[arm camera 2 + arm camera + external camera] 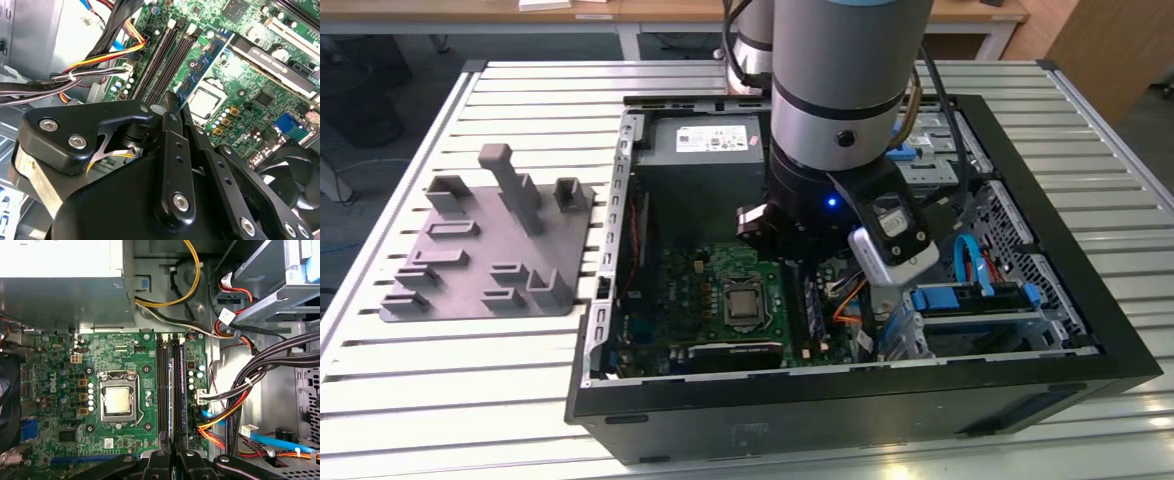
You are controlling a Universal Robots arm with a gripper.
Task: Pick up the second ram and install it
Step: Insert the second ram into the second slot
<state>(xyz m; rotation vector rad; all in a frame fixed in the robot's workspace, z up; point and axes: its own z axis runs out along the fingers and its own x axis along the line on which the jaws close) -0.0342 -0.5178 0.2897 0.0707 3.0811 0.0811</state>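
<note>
While the arm [841,90] stoops into the open computer case [854,400] in the exterior view, the grey fixture [487,245] sits well apart from it on the slatted table [400,400].

In the second wrist view the gripper [176,106] is clenched on the memory stick [204,61]. It runs straight out ahead of the fingertips along the black slots [162,55]. Its face is dark blue-green with a row of small chips.

In the first wrist view the memory stick [176,390] shows edge-on, thin and dark, between the two fingers [161,462] and over a slot. I cannot tell whether it is seated. The processor [119,402] lies to one side of the fingers and the cables [240,390] to the other.

To my eye, a slight tilt or a missed notch would jam the memory stick under pressure, and the cables nearby could snag.
</note>
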